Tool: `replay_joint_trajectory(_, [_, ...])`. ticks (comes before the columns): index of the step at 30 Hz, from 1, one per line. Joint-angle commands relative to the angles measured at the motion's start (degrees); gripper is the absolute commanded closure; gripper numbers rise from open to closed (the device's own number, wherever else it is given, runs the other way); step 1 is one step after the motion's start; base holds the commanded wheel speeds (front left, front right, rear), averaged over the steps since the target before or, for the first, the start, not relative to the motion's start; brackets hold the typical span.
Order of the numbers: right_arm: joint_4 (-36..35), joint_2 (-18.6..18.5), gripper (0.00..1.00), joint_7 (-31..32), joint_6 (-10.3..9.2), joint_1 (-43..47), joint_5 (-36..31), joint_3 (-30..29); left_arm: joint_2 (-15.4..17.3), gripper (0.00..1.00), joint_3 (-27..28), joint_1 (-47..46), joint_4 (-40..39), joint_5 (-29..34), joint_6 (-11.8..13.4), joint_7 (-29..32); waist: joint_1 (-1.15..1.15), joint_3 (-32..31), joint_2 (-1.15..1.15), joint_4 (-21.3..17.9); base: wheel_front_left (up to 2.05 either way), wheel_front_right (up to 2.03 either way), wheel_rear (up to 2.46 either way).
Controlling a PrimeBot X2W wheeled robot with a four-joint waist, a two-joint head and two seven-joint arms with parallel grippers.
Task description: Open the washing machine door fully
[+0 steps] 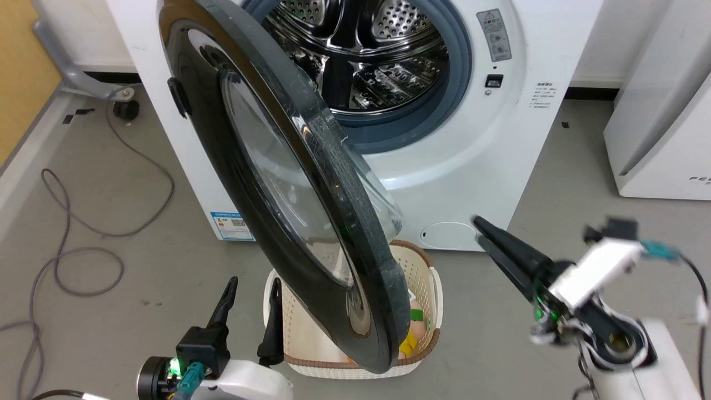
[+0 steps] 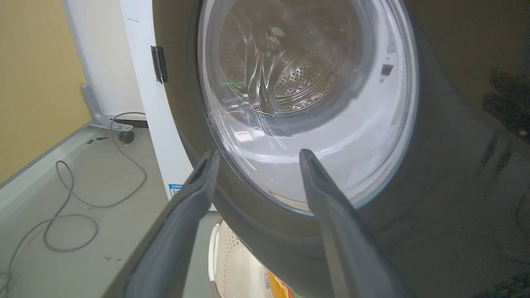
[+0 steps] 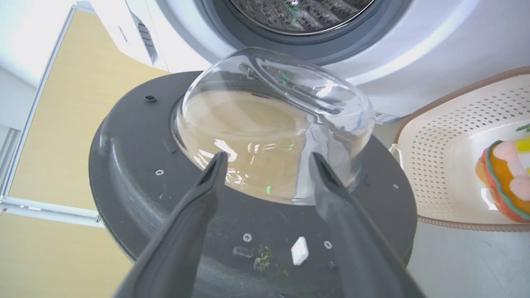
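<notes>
The white washing machine (image 1: pixel 472 155) stands ahead with its steel drum (image 1: pixel 372 50) exposed. The washing machine door (image 1: pixel 355 222), glossy black and round, hangs partly swung out on its left hinge, edge-on to the head view. My left gripper (image 1: pixel 253 291) is open, low on the outer side of the door; in the left wrist view its fingers (image 2: pixel 258 155) frame the glass window (image 2: pixel 306 82) without touching. My right gripper (image 1: pixel 477 228) is on the inner side, open, its fingers (image 3: pixel 268 159) aimed at the glass bowl (image 3: pixel 269 124) on the matte inner face (image 3: pixel 136 165).
A cream laundry basket (image 1: pixel 427 278) holding a colourful soft toy (image 3: pixel 505 178) sits on the floor under the door. Grey cables (image 1: pixel 66 222) loop over the floor at the left. A white appliance (image 1: pixel 661 122) stands at the right.
</notes>
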Motion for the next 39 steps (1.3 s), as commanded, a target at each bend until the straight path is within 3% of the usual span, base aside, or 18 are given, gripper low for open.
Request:
replay_joint_trajectory(1, [-0.34,0.28,0.00,-2.01,-0.02,2.09,0.07,-0.89,0.10,0.00,0.12,0.73,0.04,0.02,0.00,-0.32,0.00,-0.22,0.00,-0.26,0.00,0.00,0.00])
replay_joint_trajectory(11, [0.77,-0.14,0.00,-28.01,-0.02,13.12,-9.19,-8.03,0.10,0.00,0.94,1.17,0.50,0.08,-0.29,-0.32,0.00,-1.07,0.00,-0.95,0.00,0.00,0.00])
replay_joint_trajectory(16, [0.12,-1.72,0.00,-40.28,-0.02,15.97,-19.16,-10.56,0.10,0.00,1.18,1.34,0.54,-0.19,-0.22,-0.32,0.00,-1.25,0.00,-1.25,0.00,0.00,0.00])
replay_joint_trajectory(19, [-1.02,-3.18,0.00,-46.13,-0.02,16.88,-28.40,-12.18,0.10,0.00,1.28,1.53,0.63,-0.29,-0.14,-0.32,0.00,-1.53,0.00,-1.45,0.00,0.00,0.00])
replay_joint_trajectory(25, [-8.92,-2.09,0.00,-48.58,-0.02,17.37,-49.63,-15.33,0.10,0.00,1.72,1.53,0.56,-0.01,-0.14,-0.32,0.00,-1.43,0.00,-2.17,0.00,0.00,0.00])
replay_joint_trajectory(31, [-17.62,0.02,0.00,-48.52,-0.02,19.92,-66.66,-11.03,0.10,0.00,2.28,1.15,0.61,0.41,-0.30,-0.32,0.00,-1.13,0.00,-2.68,0.00,0.00,0.00])
replay_joint_trajectory(34, [-19.25,0.38,0.00,-47.65,-0.02,22.31,-71.61,-8.17,0.10,0.00,2.39,0.97,0.67,0.43,-0.36,-0.32,0.00,-1.16,0.00,-2.67,0.00,0.00,0.00])
replay_joint_trajectory(39, [-17.69,0.50,0.00,-47.19,-0.02,24.83,-73.61,-5.63,0.10,0.00,2.36,0.99,0.66,0.36,-0.28,-0.32,0.00,-1.52,0.00,-2.51,0.00,0.00,0.00])
